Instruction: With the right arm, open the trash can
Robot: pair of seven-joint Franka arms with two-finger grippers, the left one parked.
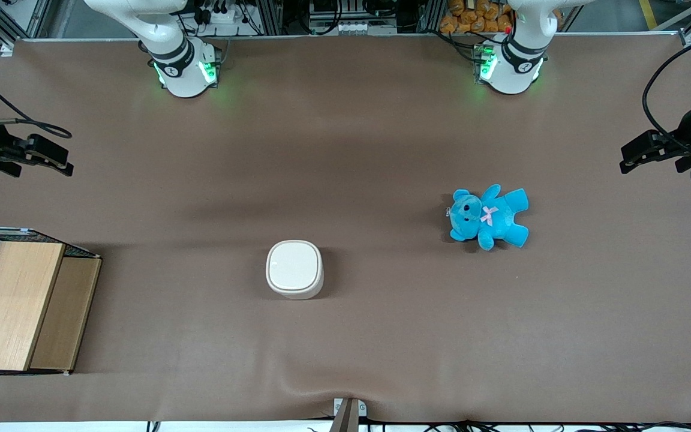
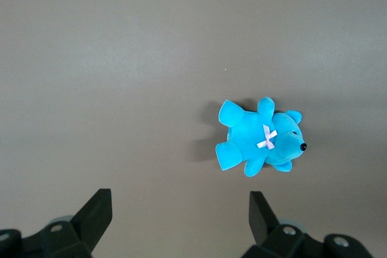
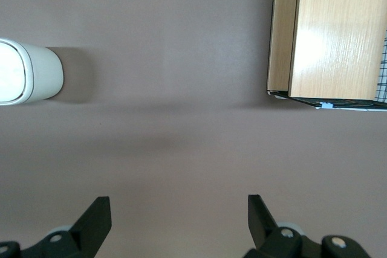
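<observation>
We see the trash can (image 1: 294,269) standing lid-down-shut on the table (image 1: 345,150), nearer the front edge. The end effector (image 3: 175,225) (fingers spread, holding nothing) hovers at the working arm's end, above the table beside the wooden box (image 1: 18,303).

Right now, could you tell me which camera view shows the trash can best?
The front view: the whole trash can shows, lid shut. The right wrist view catches only part of it, cut by the frame; the left wrist view shows none. The gripper, open, hangs well clear.
</observation>
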